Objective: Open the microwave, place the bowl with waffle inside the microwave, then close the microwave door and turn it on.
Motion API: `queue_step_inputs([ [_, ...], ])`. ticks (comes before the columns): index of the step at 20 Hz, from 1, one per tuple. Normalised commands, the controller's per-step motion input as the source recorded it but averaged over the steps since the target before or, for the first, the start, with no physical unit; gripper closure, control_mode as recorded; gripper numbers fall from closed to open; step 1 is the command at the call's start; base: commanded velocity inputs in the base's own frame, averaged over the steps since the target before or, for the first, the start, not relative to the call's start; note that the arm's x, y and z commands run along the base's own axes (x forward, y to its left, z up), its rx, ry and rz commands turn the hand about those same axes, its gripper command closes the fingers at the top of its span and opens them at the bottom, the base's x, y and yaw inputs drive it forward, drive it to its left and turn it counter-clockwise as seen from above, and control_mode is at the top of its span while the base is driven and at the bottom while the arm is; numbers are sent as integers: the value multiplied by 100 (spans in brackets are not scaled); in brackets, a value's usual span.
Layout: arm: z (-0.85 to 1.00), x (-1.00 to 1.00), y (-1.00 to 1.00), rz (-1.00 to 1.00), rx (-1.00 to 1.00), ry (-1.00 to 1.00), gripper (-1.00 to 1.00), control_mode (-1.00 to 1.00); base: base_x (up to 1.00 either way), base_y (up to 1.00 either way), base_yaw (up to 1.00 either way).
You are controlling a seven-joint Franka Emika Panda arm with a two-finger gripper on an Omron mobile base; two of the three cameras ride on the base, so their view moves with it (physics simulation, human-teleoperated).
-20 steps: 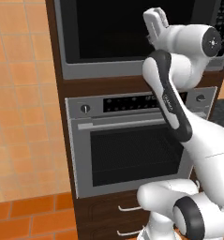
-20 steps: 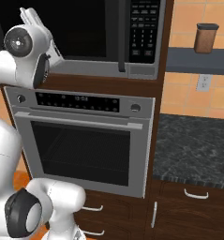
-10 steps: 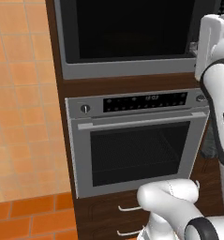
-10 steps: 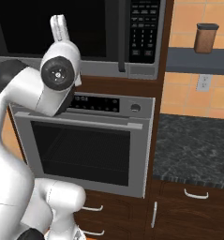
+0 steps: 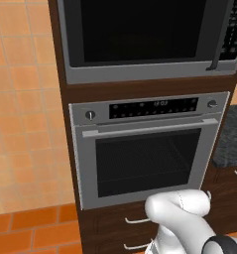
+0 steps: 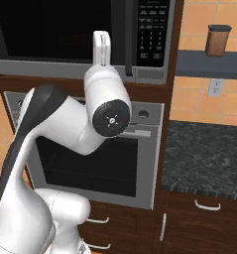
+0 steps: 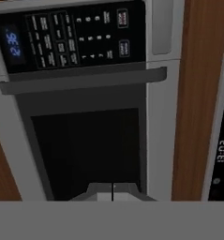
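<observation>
Gripper (image 6: 101, 47) raised in front of the microwave door (image 6: 55, 30), just left of its dark vertical handle (image 6: 129, 39) — fingers look pressed together, nothing between them. Door closed. Microwave (image 5: 149, 39) sits above the oven (image 5: 147, 149); keypad (image 7: 69, 40) beyond — right of the handle.

The microwave (image 7: 80, 42) carries a small blue lit clock at one end of its black keypad strip in the hand view; it seems to read 12:36, though the view is rolled and the digits are blurred. The keypad (image 7: 76, 40) shows rows of small pale digits and button captions, too small to make out. The oven (image 5: 149, 149) below has a dark control strip with a pale display (image 5: 161, 103); in the hand view the same display (image 7: 221, 151) appears sideways, ending in 3:03.
</observation>
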Motion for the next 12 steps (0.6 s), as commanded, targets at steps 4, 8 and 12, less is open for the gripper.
queue_step_inputs([
  [4, -51, 30, -65, -1, 0, 0, 100, -100, 0, 0, 0],
  [8, -33, 70, -52, 0, -1, -1, 100, -100, 0, 0, 0],
  [12, 12, 76, -24, 0, 0, -3, 100, -100, 0, 0, 0],
])
